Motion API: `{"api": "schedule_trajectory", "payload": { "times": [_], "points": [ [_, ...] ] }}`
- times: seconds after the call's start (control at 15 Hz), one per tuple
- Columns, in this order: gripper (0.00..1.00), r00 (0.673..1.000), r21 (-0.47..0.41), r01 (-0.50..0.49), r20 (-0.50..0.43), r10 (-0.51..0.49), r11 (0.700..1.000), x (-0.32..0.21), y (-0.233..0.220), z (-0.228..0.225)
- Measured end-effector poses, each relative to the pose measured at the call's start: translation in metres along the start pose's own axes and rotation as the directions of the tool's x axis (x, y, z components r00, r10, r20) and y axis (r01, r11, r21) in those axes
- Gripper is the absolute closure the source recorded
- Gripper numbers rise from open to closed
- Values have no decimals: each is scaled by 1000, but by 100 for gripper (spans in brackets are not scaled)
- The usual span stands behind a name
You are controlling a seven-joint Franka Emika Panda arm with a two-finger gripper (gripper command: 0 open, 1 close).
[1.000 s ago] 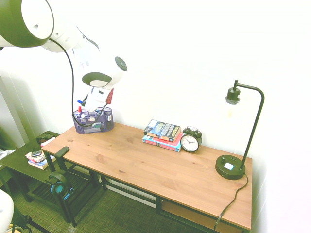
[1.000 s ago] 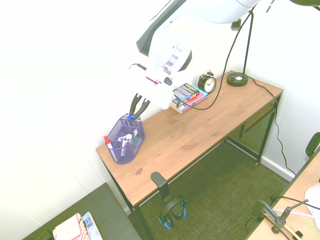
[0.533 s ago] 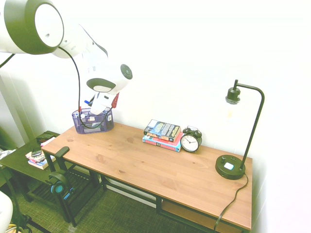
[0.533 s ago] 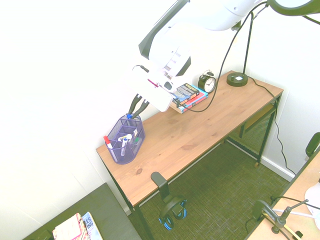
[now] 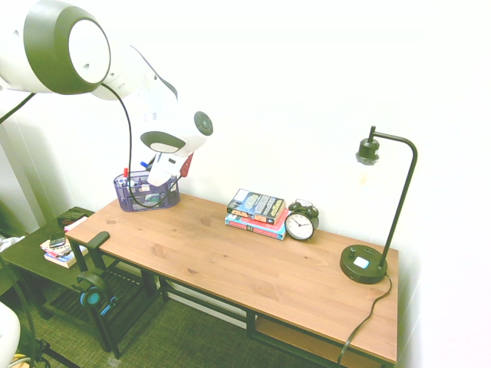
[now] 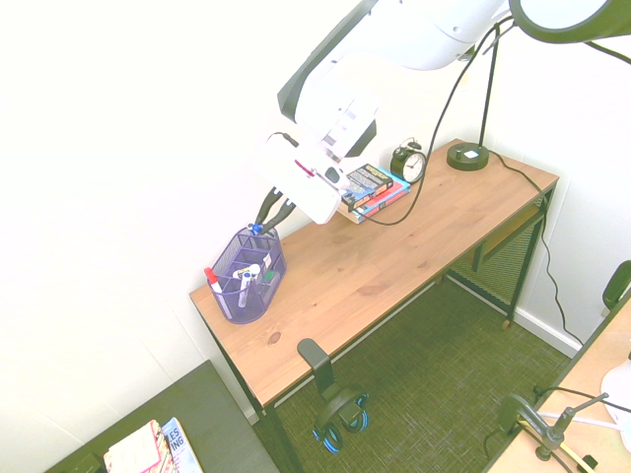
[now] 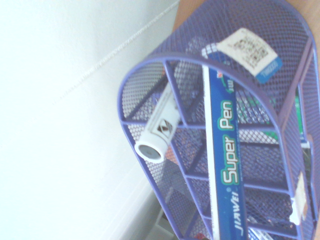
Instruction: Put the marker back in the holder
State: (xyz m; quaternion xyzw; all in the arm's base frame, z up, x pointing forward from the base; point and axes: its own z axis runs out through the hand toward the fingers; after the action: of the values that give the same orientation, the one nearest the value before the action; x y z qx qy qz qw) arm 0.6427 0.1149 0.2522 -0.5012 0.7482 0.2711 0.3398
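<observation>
The purple mesh holder (image 6: pixel 237 296) stands at the desk's end by the wall, also seen in the first exterior view (image 5: pixel 142 201). My gripper (image 6: pixel 262 223) hangs just over its back compartments, shut on the blue marker (image 6: pixel 256 230), whose lower end reaches the holder's rim. In the wrist view the marker (image 7: pixel 225 150) runs along the holder (image 7: pixel 150 75), its "Super Pen" print showing, above the mesh cells. A white-capped pen (image 7: pixel 159 127) and a red-capped pen (image 6: pixel 210 278) stand in other compartments.
A stack of books (image 5: pixel 257 211), an alarm clock (image 5: pixel 301 222) and a black desk lamp (image 5: pixel 364 264) line the back of the wooden desk (image 5: pixel 230 261). Headphones (image 5: pixel 92 287) hang off the desk's end. A low side table (image 5: pixel 31 253) holds books.
The hand has drifted slightly toward the books while staying over the holder. The gripper stays shut on the marker.
</observation>
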Motion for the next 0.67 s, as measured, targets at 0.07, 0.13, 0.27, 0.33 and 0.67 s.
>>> {"api": "schedule_trajectory", "payload": {
  "times": [0.07, 0.13, 0.27, 0.33, 0.67],
  "points": [
    [0, 1000, 12, 3, 6, -3, 1000, 1, -2, -2],
    [0, 1000, 18, 3, 10, -3, 1000, 2, -2, -3],
    [0, 1000, 26, 5, 12, -6, 1000, 2, -3, -3],
    [0, 1000, 32, 6, 10, -7, 999, 3, -4, -3],
    [0, 1000, 50, 0, 4, 0, 999, 10, -9, -10]
  ]
}}
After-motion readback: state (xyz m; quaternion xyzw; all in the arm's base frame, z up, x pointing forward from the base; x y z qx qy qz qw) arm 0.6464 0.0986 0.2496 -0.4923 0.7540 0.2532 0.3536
